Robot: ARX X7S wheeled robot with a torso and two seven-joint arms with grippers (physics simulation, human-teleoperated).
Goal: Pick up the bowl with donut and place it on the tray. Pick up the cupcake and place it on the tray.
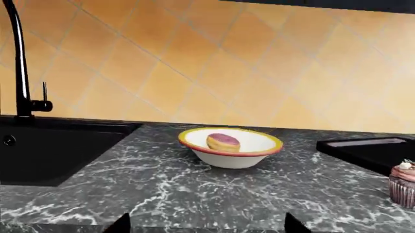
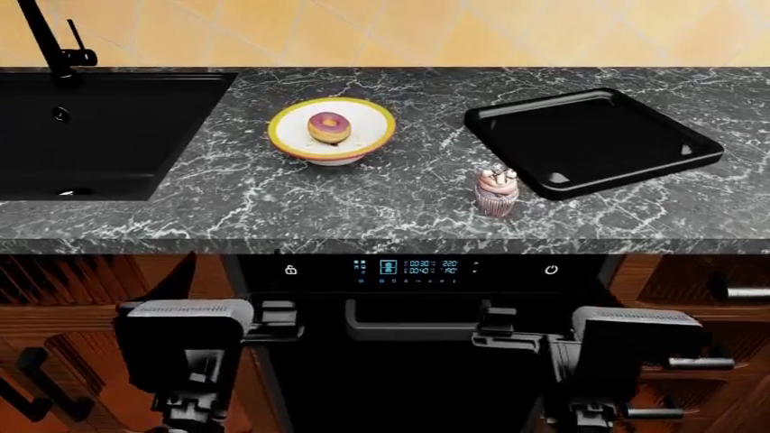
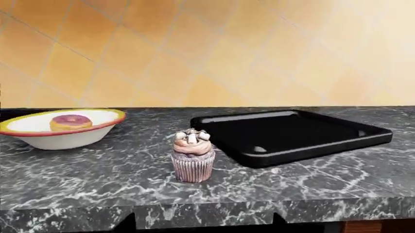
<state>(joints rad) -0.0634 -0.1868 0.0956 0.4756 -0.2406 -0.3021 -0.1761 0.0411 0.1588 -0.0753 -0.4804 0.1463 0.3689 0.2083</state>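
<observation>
On the marble counter (image 2: 361, 207) ahead of me sit all the task things, nothing lifted yet. Bowl (image 2: 331, 131) stands upright between the black sink (image 2: 108, 135) and the tray (image 2: 592, 142), apart from both, with the donut (image 2: 328, 127) lying flat inside near the middle. Cupcake (image 2: 496, 192) stands upright near the counter's front edge, just beside the tray's near-left corner, not touching as far as I can tell. Tray is bare, nothing on it. Both my arms hang low in front of the oven, below counter level; left gripper (image 1: 206, 224) and right gripper (image 3: 204, 222) show only dark fingertip corners at the wrist frames' lower edge, well spread, so I read both as apart and holding nothing. Handling guess: bowl looks rigid, glazed, probably slick, light to moderate; flared wall means I pinch the yellow rim (image 1: 194, 143) on the near side, one finger inside and one outside, and keep it level, since the donut is loose and could roll or slide out if tilted. Cupcake looks light, soft on top; frosting would smear, so I take it low across the pleated wrapper (image 3: 192, 167) from the sides with a gentle squeeze. It's narrow and tall for its base, easy to knock over on approach.
</observation>
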